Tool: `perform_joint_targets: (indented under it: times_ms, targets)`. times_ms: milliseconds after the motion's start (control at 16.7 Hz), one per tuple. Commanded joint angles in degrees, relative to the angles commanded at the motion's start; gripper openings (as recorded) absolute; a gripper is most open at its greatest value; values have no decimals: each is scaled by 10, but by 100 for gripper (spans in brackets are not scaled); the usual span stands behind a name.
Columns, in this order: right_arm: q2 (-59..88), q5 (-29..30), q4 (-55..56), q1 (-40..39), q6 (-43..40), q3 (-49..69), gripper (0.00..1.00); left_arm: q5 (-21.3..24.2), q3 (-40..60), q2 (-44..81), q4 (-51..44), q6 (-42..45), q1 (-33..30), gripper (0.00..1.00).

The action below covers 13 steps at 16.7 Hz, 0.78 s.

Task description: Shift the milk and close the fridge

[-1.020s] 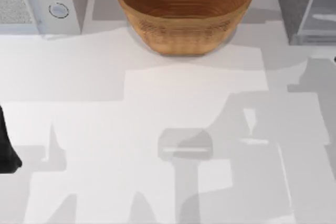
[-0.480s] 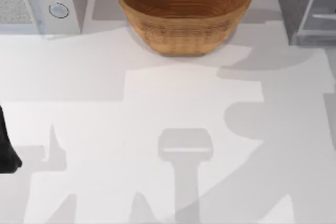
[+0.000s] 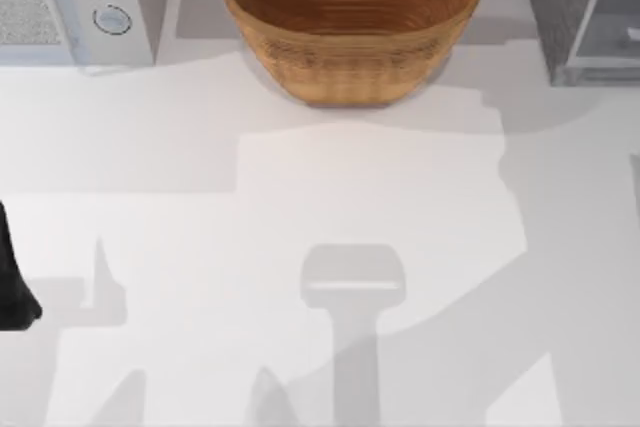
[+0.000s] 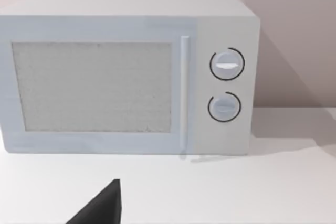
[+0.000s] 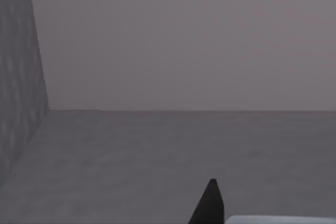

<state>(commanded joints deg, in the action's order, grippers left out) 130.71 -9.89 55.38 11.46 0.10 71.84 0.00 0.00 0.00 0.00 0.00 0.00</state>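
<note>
Milk carton, blue and white: whereabouts cannot be told. Likely light, stiff card, dented if squeezed; best pinched across flat sides at mid-height. Large grey box-like fridge [image 3: 556,17] far right, glassy door seemingly ajar. Right gripper [image 5: 210,205] among plain grey surfaces, grip state impossible to tell. Left gripper [image 4: 100,208] parked near left, facing white two-knob microwave [image 4: 126,72], grip likewise unknown.

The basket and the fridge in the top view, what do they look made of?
The basket looks woven from wicker or cane: warm brown, matt, with ridged coils ringing its wall. The fridge at the table's far right looks like grey speckled metal or plastic, and its door reads as pale, glassy panelling in a silver frame. Being rendered, neither is certain.
</note>
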Motion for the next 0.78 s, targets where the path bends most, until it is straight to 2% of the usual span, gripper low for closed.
perform_joint_targets:
  times_ms: [540,780]
  targets:
    - [0,0,0,0,0,0,0,0,0,0,0,0,0,100]
    - [0,0,0,0,0,0,30,0,0,0,0,0,0,100]
